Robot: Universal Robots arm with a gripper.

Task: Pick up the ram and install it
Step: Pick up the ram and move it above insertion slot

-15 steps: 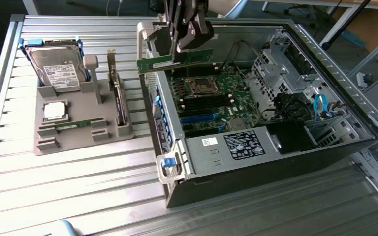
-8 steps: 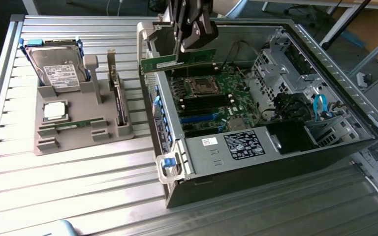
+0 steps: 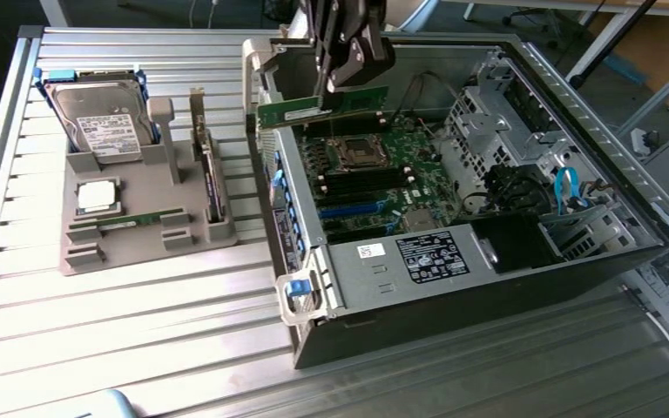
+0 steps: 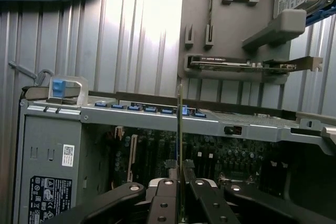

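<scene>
Exterior view, top middle: the gripper (image 3: 352,87) is clamped on the ram (image 3: 300,111), which hangs over the open PC case (image 3: 451,261), just above the motherboard (image 3: 369,174). Worth holding it level and square to the slot.

Wrist view: the ram sits edge-on, pinched tight between the fingers (image 4: 163,208).

It's all on a ribbed metal table (image 3: 137,331), with office furniture at upper right.

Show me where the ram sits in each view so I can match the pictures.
Exterior view: the ram is held in the gripper, broad side showing, above the open computer case.
Wrist view: the ram is seen edge-on, a thin line over the case interior.
Shared landmark: the blue latch on the case edge, also in the wrist view.
</scene>
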